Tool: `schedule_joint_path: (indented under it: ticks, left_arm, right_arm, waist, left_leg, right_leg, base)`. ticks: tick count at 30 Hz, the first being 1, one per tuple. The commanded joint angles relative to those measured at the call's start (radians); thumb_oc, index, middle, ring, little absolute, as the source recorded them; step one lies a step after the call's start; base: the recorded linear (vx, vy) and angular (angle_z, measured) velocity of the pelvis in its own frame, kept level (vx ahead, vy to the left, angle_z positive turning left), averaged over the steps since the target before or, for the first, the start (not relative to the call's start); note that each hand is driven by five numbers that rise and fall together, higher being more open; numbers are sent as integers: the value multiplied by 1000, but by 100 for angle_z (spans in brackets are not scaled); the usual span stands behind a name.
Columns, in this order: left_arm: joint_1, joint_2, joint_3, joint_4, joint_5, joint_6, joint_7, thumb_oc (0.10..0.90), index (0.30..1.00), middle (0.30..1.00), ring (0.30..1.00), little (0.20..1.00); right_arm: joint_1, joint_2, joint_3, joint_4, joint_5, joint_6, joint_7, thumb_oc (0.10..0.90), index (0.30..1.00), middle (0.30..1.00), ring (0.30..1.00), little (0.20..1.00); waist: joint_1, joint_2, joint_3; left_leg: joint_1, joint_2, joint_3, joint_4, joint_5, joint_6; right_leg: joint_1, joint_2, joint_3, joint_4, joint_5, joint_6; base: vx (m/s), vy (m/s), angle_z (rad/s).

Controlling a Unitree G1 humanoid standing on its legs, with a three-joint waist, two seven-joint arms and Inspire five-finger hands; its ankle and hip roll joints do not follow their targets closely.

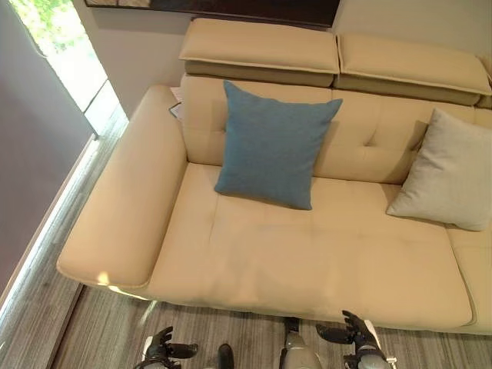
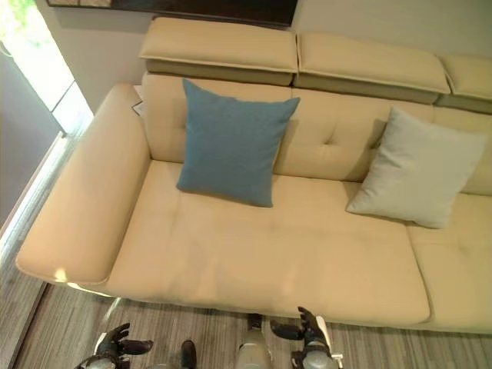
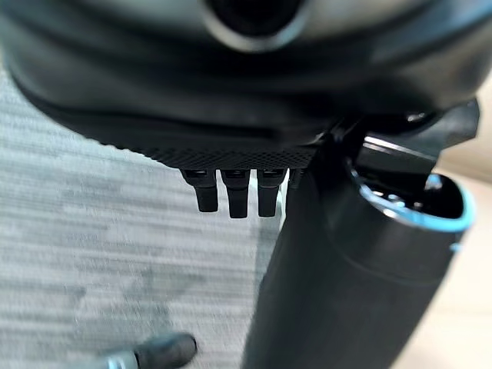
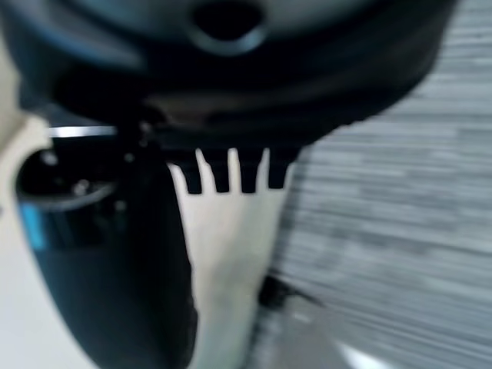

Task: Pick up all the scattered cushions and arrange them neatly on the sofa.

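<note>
left cushion (image 1: 273, 144) and right cushion (image 1: 447, 171) on sofa (image 1: 307, 261)

A: What is seen across the upper part of the frame?
B: The left hand (image 3: 231, 115), as a dark bulk from edge to edge. Its fingers (image 3: 234, 196) are seen in a short row just below the bulk, near the centre, pointing down.
A: Curled or straight?
B: Straight, close together. Nothing is held or touched by them.
A: Behind the fingers?
B: A grey floor (image 3: 92, 254) with fine horizontal streaks is seen over the left and lower left of the frame.
A: The right edge?
B: A pale beige surface (image 3: 475, 157) is seen there; what it belongs to cannot be told.
</note>
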Motion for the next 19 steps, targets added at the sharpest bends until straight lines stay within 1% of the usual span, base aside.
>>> schedule_joint_path:
  ticks: [1,2,3,4,6,7,8,9,10,11,19]
  left_arm:
    - [23,36,0,5,40,-7,10,800,900,900,900,900]
    - [25,42,-7,35,65,1,4,800,900,900,900,900]
    - [31,38,-7,35,64,1,5,800,900,900,900,900]
    - [32,35,-11,54,78,5,3,800,900,900,900,900]
    - [33,33,-14,70,96,5,4,800,900,900,900,900]
    - [27,29,-22,77,104,7,4,800,900,900,900,900]
    - [27,29,-22,78,104,7,4,800,900,900,900,900]
    - [19,30,-30,84,114,6,6,800,900,900,900,900]
    - [15,28,-33,85,117,8,4,800,900,900,900,900]
    - [5,25,-42,83,119,12,5,800,900,900,900,900]
    - [-2,15,-66,72,129,11,1,800,900,900,900,900]
  right_arm:
    - [-6,-53,-10,-101,13,-31,-28,800,900,900,900,900]
    - [-7,-38,-11,-41,22,-26,-23,800,900,900,900,900]
    - [-4,-30,-10,-40,23,-23,-21,800,900,900,900,900]
    - [-13,-26,-2,-11,22,-16,-20,800,900,900,900,900]
    - [-16,-23,7,21,20,-15,-19,800,900,900,900,900]
    - [-24,-24,19,40,11,-13,-16,800,900,900,900,900]
    - [-24,-24,19,40,12,-13,-16,800,900,900,900,900]
    - [-26,-22,25,55,7,-13,-15,800,900,900,900,900]
    - [-25,-19,26,61,8,-12,-12,800,900,900,900,900]
    - [-24,-18,25,80,8,-10,-12,800,900,900,900,900]
    - [-8,-20,20,131,3,-1,-20,800,900,900,900,900]
  waist:
    - [16,-12,-22]
    - [43,-18,-47]
    - [54,-24,-53]
    - [64,-34,-81]
    - [64,-37,-99]
    - [63,-37,-107]
    - [63,-37,-106]
    - [58,-37,-110]
    - [55,-37,-111]
    - [47,-36,-115]
    - [37,-29,-122]
  left_leg:
    - [2,15,-86,0,-97,-76]
    - [-7,13,-71,-9,-83,-79]
    - [-9,10,-57,-14,-78,-85]
    - [-12,10,-39,-36,-65,-93]
    - [-5,12,-29,-61,-55,-99]
    - [1,18,-23,-85,-37,-106]
    - [2,18,-23,-86,-36,-107]
    - [2,23,-26,-105,-18,-118]
    - [4,24,-29,-112,-15,-122]
    - [10,28,-34,-113,-16,-126]
    - [37,37,-37,-113,-14,-135]
  right_leg:
    - [100,37,-19,-112,-72,-17]
    - [190,46,-42,-141,-109,-15]
    - [213,38,-67,-178,-100,-19]
    - [243,44,-84,-261,-92,-11]
    - [260,60,-77,-332,-83,-9]
    - [270,73,-74,-372,-76,-8]
    - [270,74,-74,-373,-75,-9]
    - [281,81,-77,-393,-76,-12]
    - [284,83,-79,-399,-77,-13]
    - [293,86,-84,-408,-75,-15]
    - [323,94,-92,-420,-80,-22]
  base:
    - [-152,68,-31]
    - [-102,-16,-20]
    - [-107,-67,-21]
    - [-30,-91,-55]
    - [-9,-84,-67]
    - [-24,-60,-28]
    - [-50,-87,-16]
    - [-37,-64,1]
    - [-37,-96,-2]
    - [-10,-49,13]
    - [6,-25,5]
